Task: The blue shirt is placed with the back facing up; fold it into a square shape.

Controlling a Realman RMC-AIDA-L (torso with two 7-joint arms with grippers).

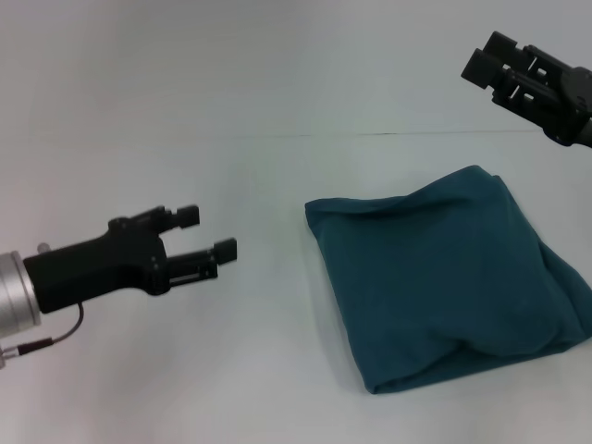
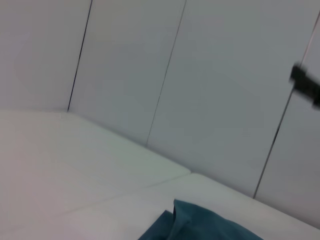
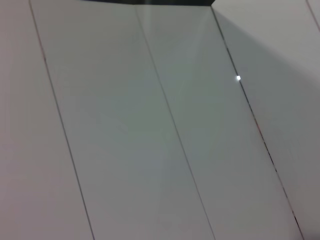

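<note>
Left gripper (image 1: 215,232) hangs above the table (image 1: 231,370), at the left of the head view, well apart from the shirt. Its two black fingers (image 1: 225,248) point toward the shirt with a clear gap between them; nothing is held.

Table: plain white surface, with a faint seam running across it behind the shirt.

Blue shirt (image 1: 449,277) lies right of centre on the table, folded into a rough, thick, four-sided bundle. Its edges are soft and puffy rather than crisp. One corner points toward the near edge of the table; the far side rises in a slight hump. A fold ridge shows low on the near right part. In the left wrist view, only a corner of the shirt (image 2: 200,225) shows, lying on the table before a panelled wall (image 2: 200,75).

Right gripper (image 1: 504,69) is raised at the far right, above and beyond the shirt, touching nothing. Fingers look set narrowly apart, empty. The right wrist view shows only panelled wall.
</note>
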